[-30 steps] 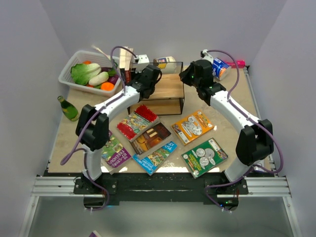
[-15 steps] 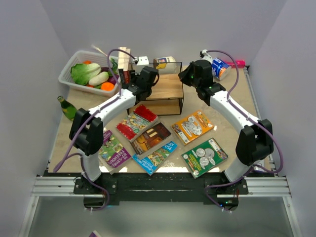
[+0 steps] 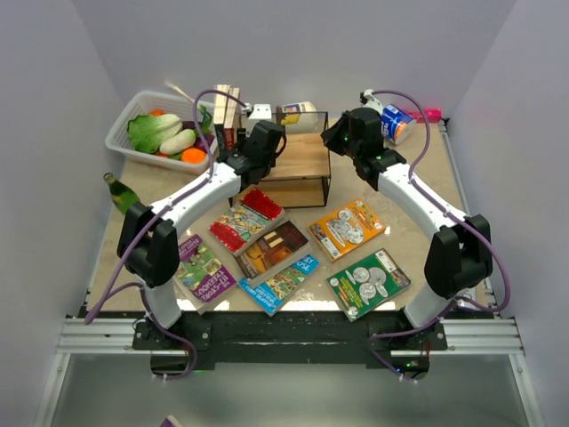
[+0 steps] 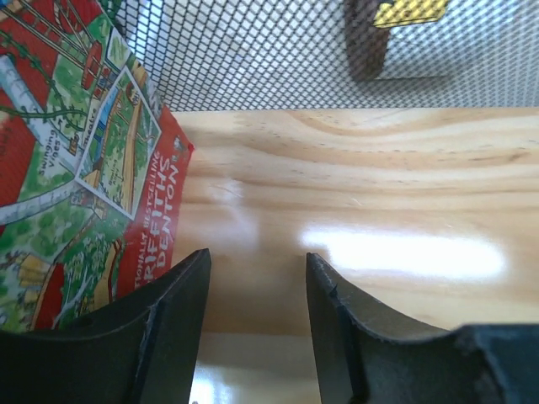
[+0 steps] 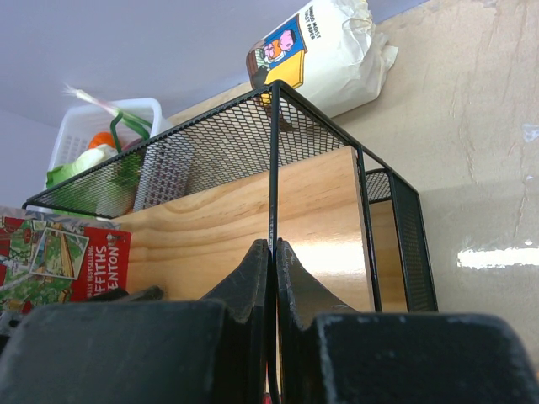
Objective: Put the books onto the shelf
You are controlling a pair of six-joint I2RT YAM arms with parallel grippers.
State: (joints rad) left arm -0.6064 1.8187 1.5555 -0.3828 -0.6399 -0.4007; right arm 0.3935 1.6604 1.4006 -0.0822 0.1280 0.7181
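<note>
Obs: left hand (image 4: 256, 263) parted and empty over the shelf (image 3: 302, 153) top board, just right of the red book (image 4: 84, 185) at its left end. The right hand (image 5: 271, 248) is pinched on the shelf's frame wire, likely to steady it. Six books (image 3: 347, 228) lie on the near tabletop (image 3: 418, 191).

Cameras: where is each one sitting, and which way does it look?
Top: above and behind, looking down at the table; left arm and right arm show.
Left wrist: looks across the shelf board at mesh; left gripper open.
Right wrist: looks along the shelf; right gripper shut on its frame.
Both wrist views share the red book and shelf.
</note>
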